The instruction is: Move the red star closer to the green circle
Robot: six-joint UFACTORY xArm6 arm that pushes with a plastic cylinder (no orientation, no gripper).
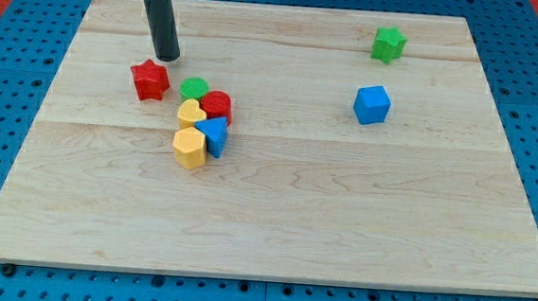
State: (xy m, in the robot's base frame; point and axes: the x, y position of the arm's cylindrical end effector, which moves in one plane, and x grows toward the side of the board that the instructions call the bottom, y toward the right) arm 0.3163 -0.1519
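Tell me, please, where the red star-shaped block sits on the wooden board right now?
The red star-shaped block lies in the board's upper left part, just left of the green circular block, a small gap between them, with my tip just above it.

The board [276,179] is pale wood with a visible grain and 2 faint seams running across it; its finish looks smooth and matt. Around it at every clock position lies a blue panel [6,104] with rows of small holes, looking like painted metal or hard plastic; which one cannot be told. The rod ending in my tip [166,58] is dark and smooth, with a soft sheen down its length. The blocks look like solid-coloured, smooth pieces with a slight satin finish: the red star [150,79], the green circle [194,88], the blue cube [372,104] at 3 o'clock of them.
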